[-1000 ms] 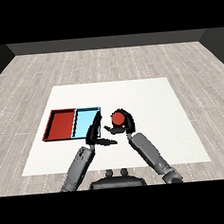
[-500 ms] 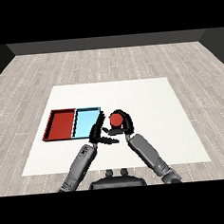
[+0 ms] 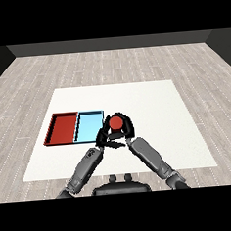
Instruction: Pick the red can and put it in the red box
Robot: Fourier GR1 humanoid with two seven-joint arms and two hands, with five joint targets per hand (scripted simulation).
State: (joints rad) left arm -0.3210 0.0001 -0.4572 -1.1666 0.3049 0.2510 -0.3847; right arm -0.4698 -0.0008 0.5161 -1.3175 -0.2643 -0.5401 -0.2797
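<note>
Red can [image 3: 116,122], round red top showing, is sitting inside right hand [image 3: 125,131], fingers curling round it. Left hand [image 3: 103,138], fingers relaxed, is touching alongside. Red tray [image 3: 62,127] is lying further left.

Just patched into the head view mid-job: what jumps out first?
The red can stands just right of the blue tray, with both robot hands closed in around it: the right hand curls round it and the left hand is against its left side. Further left, beside the blue tray, lies the red tray, with no can in it yet.
</note>
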